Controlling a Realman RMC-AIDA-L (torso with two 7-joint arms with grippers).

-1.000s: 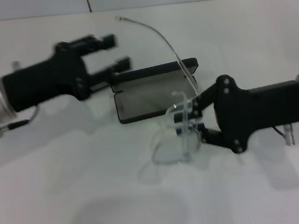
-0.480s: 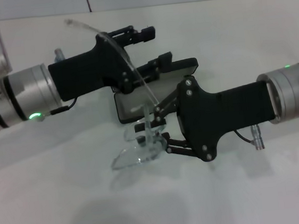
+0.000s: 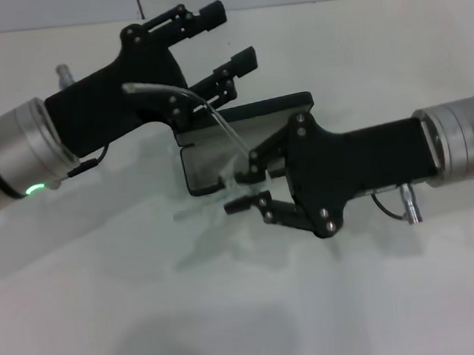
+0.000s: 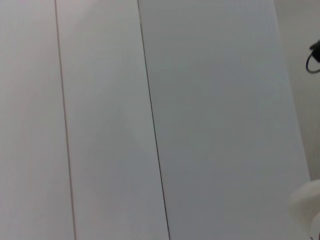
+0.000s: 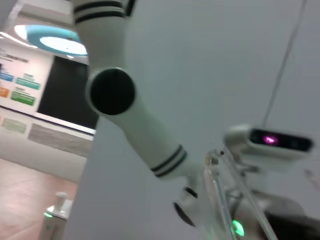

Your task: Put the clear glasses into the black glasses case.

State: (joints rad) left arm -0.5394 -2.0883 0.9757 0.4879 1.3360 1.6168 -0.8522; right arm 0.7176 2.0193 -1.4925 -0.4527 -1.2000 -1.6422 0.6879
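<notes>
From the head view I am seeing my right tool (image 3: 237, 191) reaching in from the right and pinching the clear glasses (image 3: 221, 186) at their frame, its fingers closed narrowly on them just in front of the black glasses case (image 3: 244, 119). The glasses are hanging off the tabletop (image 3: 150, 322) in the tool's grip, with the lens spreading low to the left of the fingertips and one thin clear arm rising up and back, curving over the case toward my left tool (image 3: 229, 36). The case is lying open on the tabletop behind the glasses, its lid standing up at the far side, and much of its tray is hidden by my right arm. My left tool is hovering above the case's far left corner with its fingers spread wide and holding nothing. The left wrist view is showing mostly pale panels, and the right wrist view is catching the clear arm of the glasses blurred.
</notes>
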